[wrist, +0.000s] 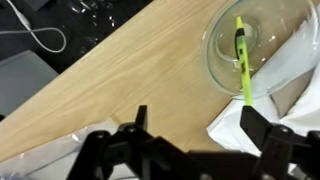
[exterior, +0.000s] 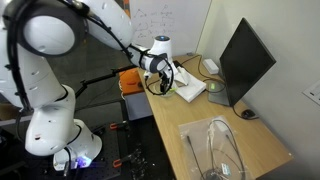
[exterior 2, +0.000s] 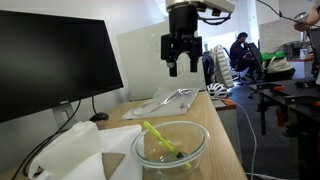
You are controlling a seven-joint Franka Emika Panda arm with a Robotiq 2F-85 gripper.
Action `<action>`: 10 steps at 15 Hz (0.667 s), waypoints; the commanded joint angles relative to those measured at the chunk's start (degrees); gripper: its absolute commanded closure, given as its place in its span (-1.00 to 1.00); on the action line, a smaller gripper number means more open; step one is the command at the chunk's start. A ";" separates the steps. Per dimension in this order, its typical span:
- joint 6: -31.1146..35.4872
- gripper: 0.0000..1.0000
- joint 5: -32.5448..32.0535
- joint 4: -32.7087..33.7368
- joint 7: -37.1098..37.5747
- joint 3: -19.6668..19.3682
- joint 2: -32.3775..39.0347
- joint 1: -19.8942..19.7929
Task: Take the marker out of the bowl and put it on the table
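The marker [exterior 2: 159,138] is a thin yellow-green stick that lies slanted inside a clear round glass bowl [exterior 2: 196,146]. In the wrist view, the marker [wrist: 243,58] and the bowl [wrist: 218,52] show at the top right. In an exterior view the bowl [exterior: 158,87] looks greyish and the marker shows as a yellow-green bit. My gripper [exterior 2: 183,70] is open and empty. It hangs above the light-wood table [exterior 2: 224,140], short of the bowl, and it also shows in the wrist view [wrist: 200,118] and in an exterior view [exterior: 160,80].
A crumpled white sheet [exterior 2: 70,150] lies beside and under the bowl [wrist: 292,92]. A black monitor [exterior: 245,60] stands along one table edge. A clear plastic bag with cables [exterior: 215,150] lies farther down the table. An orange box [exterior: 131,80] sits off the table's edge.
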 commanded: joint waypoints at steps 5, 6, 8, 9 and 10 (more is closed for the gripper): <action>1.50 -1.00 -11.02 16.26 18.85 -17.84 18.57 22.63; 0.99 -1.00 -10.71 18.10 19.94 -19.12 20.25 24.69; 0.73 -0.66 -9.78 21.22 20.74 -21.23 23.86 27.83; 0.55 -0.57 -10.01 22.65 21.21 -22.34 25.35 29.37; 0.50 -0.58 -10.20 23.80 21.53 -23.45 26.62 30.76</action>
